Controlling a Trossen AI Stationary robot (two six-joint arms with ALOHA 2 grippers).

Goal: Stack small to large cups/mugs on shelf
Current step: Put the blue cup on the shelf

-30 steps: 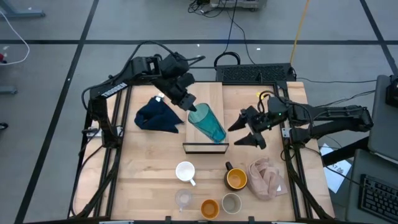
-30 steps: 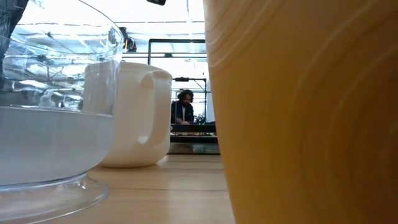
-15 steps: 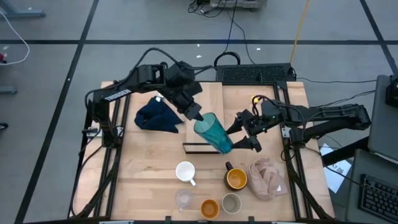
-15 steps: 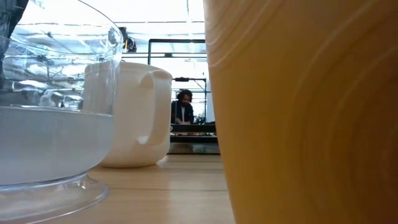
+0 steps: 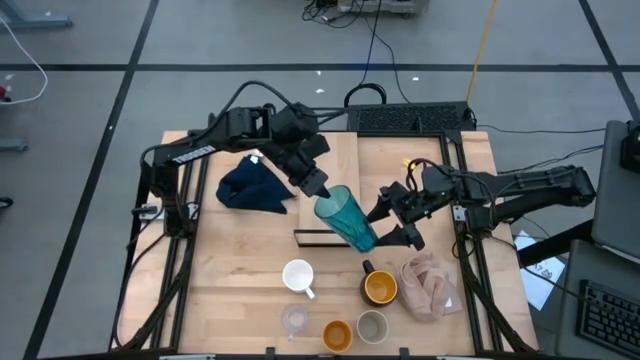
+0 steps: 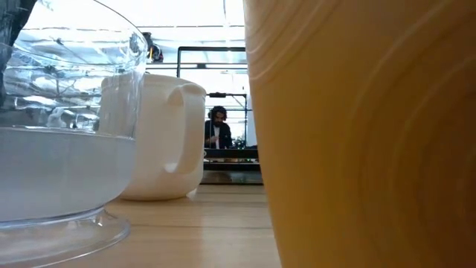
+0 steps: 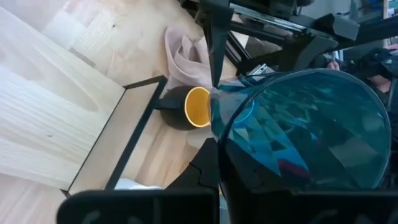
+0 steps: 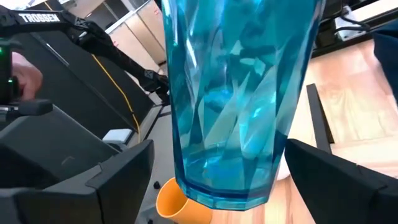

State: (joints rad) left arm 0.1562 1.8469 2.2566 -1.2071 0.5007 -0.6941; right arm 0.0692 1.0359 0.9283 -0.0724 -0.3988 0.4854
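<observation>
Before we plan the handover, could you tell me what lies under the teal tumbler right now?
The teal tumbler, tilted in the left gripper, hangs over the shelf's near end. The front corner beneath it is hidden.

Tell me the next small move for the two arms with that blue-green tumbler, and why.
Probably the right claw should close on the tumbler, then the left claw lets go. The left claw is shut on the tumbler's rim end, holding it tilted above the shelf's near end. The right claw is open, one finger on each side of the tumbler's base in its wrist view, touching nothing yet. It looks like a handover.
</observation>
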